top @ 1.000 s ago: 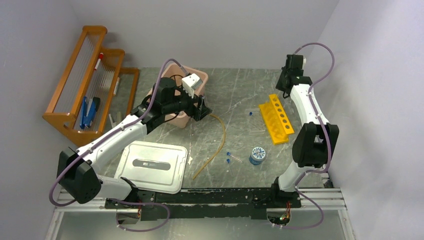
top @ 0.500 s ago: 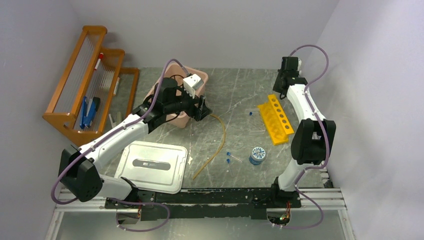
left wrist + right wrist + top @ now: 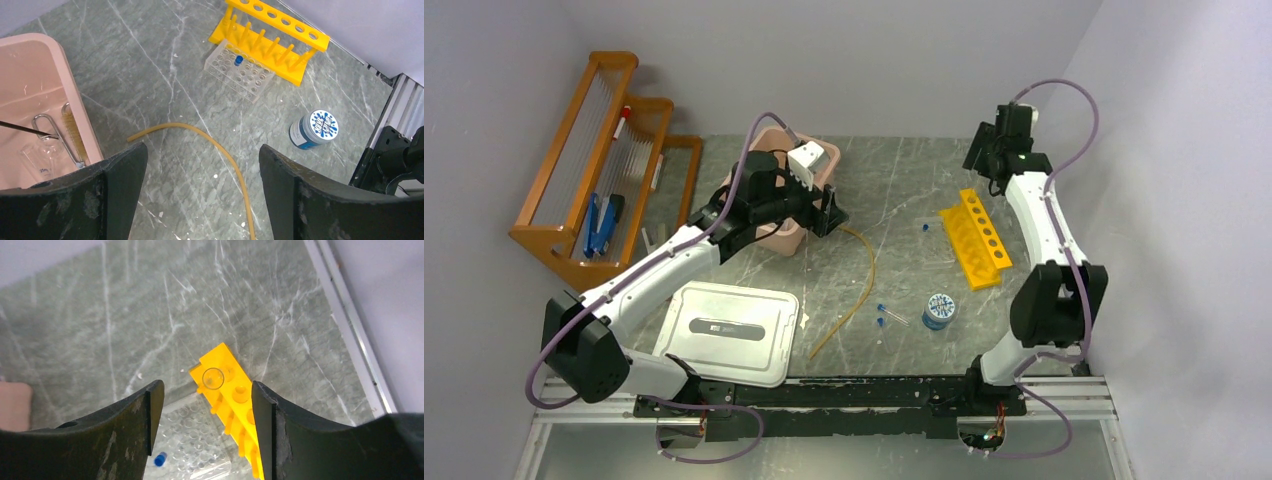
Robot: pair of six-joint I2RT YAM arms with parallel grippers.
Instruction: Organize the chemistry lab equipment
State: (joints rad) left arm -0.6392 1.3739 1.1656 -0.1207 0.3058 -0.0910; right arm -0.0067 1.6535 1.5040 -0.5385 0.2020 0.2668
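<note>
My right gripper (image 3: 205, 390) hangs open above the far end of the yellow tube rack (image 3: 235, 395), where a clear glass tube (image 3: 213, 378) stands in the end hole. Nothing is between its fingers. Beside the yellow rack lies a clear tray (image 3: 192, 440) with a blue-capped vial (image 3: 160, 459). In the top view the right gripper (image 3: 977, 165) is just beyond the yellow rack (image 3: 977, 238). My left gripper (image 3: 829, 215) is open and empty beside the pink tub (image 3: 776, 240), above one end of the long tan rubber tube (image 3: 220, 150). Tiny blue-capped vials (image 3: 882, 315) lie mid-table.
A blue-lidded jar (image 3: 939, 310) stands near the vials. The tub's white lid (image 3: 729, 330) lies at the front left. The orange wooden rack (image 3: 599, 160) fills the left side. The pink tub (image 3: 65, 75) holds a brush and glassware. Walls close in on both sides.
My right gripper has opened and drawn back slightly from the yellow rack's far end. The left arm has barely moved.
</note>
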